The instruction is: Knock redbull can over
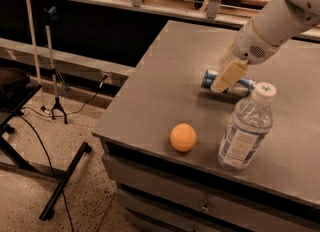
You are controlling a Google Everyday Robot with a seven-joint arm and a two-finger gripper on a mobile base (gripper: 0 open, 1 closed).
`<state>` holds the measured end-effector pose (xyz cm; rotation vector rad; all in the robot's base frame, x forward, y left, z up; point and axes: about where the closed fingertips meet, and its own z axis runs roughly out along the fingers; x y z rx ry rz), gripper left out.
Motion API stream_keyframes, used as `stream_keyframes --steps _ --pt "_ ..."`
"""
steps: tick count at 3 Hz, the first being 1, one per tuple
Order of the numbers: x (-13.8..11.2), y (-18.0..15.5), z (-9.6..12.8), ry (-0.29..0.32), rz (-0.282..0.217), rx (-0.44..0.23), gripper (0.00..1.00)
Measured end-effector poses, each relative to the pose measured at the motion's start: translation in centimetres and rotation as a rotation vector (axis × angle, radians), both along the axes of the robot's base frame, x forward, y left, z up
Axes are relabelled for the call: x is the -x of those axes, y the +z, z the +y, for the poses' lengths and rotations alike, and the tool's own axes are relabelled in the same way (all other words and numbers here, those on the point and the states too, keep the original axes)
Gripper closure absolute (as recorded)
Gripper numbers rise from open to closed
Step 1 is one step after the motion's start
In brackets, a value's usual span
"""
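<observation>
The orange ball (183, 137) lies loose on the grey table (165, 76), to the left of the water bottle (246, 128). It could be rolled off the table if it is bumped by a wide swing of the arm.

Just behind the water bottle, and a little to its left, the redbull can (210, 79) is found lying on its side. A round can like this is easily set rolling. With one more push it could be sent into the water bottle or off the table.

The gripper (227, 77) is held right in front of the can, behind the water bottle and near its white cap. Whether the gripper is released or clenched cannot be told. Whether the can is being touched cannot be told either.

The water bottle is standing upright. It could be tipped over if the gripper is pulled back carelessly toward it.

The can is slim, silver and blue. One round end is pointed away from the water bottle, to the left. Its middle is hidden by the gripper. Since the can is lying flat, the job looks done.
</observation>
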<state>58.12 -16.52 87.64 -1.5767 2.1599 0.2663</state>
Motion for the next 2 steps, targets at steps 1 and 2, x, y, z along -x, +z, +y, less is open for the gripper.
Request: stream_keyframes --steps 1,2 --pt "-0.02 -0.10 0.10 0.002 0.002 0.000 0.00" --pt "-0.02 -0.11 0.06 0.002 0.001 -0.001 0.00"
